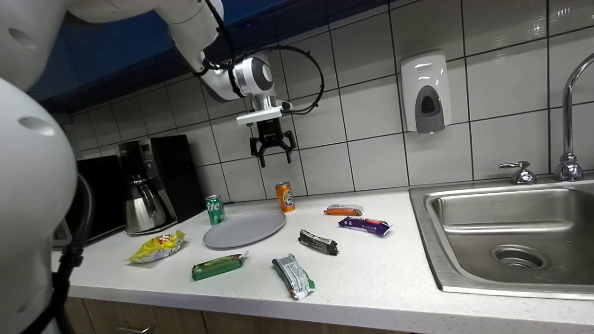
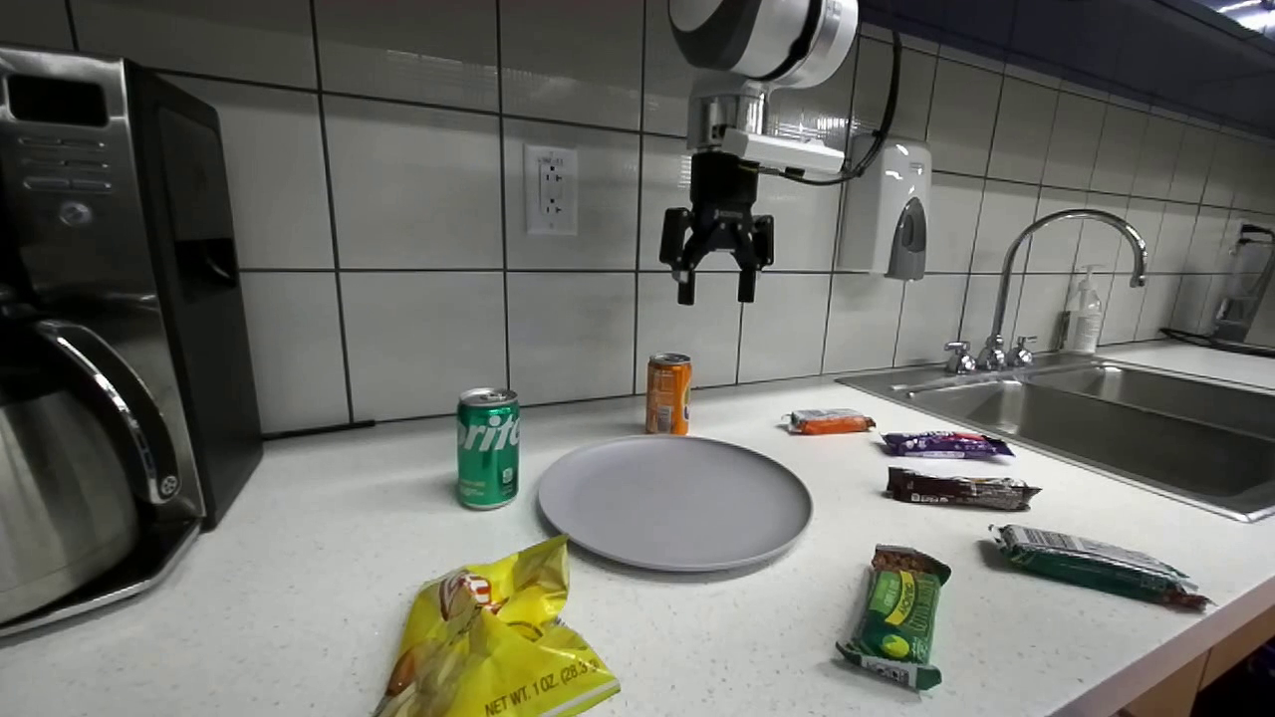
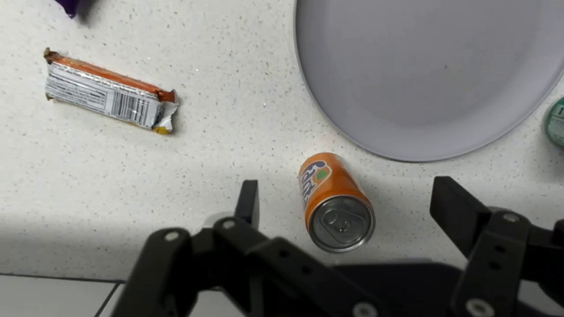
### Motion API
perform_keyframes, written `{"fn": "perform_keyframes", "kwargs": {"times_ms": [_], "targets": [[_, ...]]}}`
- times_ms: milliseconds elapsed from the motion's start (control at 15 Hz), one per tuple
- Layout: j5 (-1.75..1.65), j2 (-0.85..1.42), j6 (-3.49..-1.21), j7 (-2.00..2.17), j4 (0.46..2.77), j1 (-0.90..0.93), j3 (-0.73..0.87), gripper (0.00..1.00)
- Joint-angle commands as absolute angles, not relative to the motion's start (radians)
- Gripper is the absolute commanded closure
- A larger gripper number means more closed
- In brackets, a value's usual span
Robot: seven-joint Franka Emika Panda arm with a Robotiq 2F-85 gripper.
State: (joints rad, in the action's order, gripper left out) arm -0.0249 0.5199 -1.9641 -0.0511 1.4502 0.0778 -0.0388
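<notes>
jaws spread wide; gripper (image 1: 276, 160) hangs pointing down, well above the white counter (image 1: 371, 283). orange fanta can (image 3: 335, 193) is the nearest thing below it: upright on the counter, close to the tiled wall (image 1: 371, 157), just beside the gray plate (image 2: 675, 503), not touching, a strip of counter showing between. in the wrist view the can shows between the two fingers (image 3: 249, 202), well below them, pull-tab top facing the camera. plate lies flat. green sprite can (image 2: 488, 448) upright near the plate's rim, between it and the coffee maker (image 1: 169, 176). on the plate's opposite side, toward the steel sink (image 1: 506, 204): orange bar (image 3: 105, 94) nearest the fanta can, then purple bar (image 1: 364, 226), dark brown bar (image 2: 961, 489), green-and-silver bar (image 1: 293, 276), all wrapped, lying apart from each other. green bar (image 2: 896, 619) lies in front of the plate, toward the counter's front edge; yellow chip bag (image 2: 498, 637) also on that side, crinkled, nearer the coffee maker. faucet (image 1: 568, 116) at the sink's back edge. soap dispenser (image 1: 425, 93) mounted on the tiled wall.
</notes>
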Motion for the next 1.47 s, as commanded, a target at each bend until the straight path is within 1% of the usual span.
{"fn": "perform_keyframes", "kwargs": {"times_ms": [0, 800, 1133, 1267, 1400], "targets": [[-0.01, 0.439, -1.996, -0.058, 1.572, 0.056, -0.043, 0.0], [-0.034, 0.365, -2.047, 0.036, 1.716, 0.027, 0.027, 0.0], [-0.05, 0.356, -2.061, 0.168, 1.739, 0.033, 0.067, 0.0], [-0.035, 0.395, -2.043, 0.121, 1.696, 0.023, 0.055, 0.0], [-0.035, 0.394, -2.042, 0.121, 1.699, 0.023, 0.055, 0.0]]}}
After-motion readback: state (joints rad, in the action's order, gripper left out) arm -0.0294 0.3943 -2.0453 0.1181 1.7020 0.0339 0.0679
